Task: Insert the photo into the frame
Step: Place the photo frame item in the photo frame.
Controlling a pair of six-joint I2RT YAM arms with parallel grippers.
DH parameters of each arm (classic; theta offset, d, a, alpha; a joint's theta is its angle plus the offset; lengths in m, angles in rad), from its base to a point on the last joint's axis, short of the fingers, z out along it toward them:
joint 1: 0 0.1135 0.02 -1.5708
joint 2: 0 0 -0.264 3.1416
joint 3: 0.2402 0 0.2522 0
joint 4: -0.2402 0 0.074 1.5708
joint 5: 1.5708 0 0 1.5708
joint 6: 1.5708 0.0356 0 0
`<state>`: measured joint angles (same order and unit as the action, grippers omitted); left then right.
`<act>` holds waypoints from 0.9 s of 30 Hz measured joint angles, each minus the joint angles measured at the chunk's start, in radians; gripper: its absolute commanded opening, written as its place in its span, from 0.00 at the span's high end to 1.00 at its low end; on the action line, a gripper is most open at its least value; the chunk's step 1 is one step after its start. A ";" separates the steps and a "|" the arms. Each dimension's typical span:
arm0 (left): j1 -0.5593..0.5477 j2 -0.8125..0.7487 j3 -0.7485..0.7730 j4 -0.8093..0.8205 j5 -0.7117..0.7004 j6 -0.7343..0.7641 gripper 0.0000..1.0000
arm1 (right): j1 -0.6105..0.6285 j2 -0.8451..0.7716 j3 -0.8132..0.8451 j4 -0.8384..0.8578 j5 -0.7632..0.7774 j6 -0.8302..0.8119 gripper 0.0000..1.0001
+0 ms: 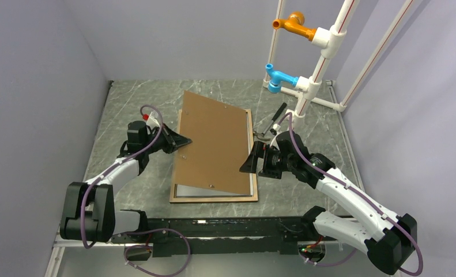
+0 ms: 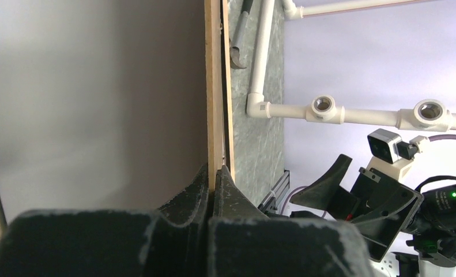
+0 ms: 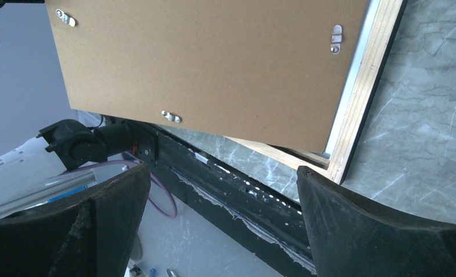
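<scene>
The photo lies white side up inside the frame. It is nearly all hidden from above, with a pale strip showing by the near rail. The frame lies flat on the table, wood back up, its long axis running away from the arms. A brown backing board covers it, skewed and tilted. The left gripper is pinched on the board's left edge. The right gripper is spread wide beside the right rail, holding nothing.
</scene>
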<state>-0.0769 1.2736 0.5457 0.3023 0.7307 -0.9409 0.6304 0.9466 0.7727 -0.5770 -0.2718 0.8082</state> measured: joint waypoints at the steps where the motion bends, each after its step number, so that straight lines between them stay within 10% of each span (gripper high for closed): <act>1: -0.009 0.000 0.000 0.002 -0.003 0.000 1.00 | 0.000 0.000 0.000 0.000 0.000 0.000 0.01; 27: -0.056 -0.065 -0.038 -0.053 -0.093 -0.037 1.00 | -0.001 0.000 -0.017 0.002 0.000 0.005 0.01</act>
<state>-0.1326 1.2083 0.5079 0.2493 0.6376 -0.9779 0.6296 0.9466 0.7559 -0.5747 -0.2714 0.8127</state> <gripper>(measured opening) 0.021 0.993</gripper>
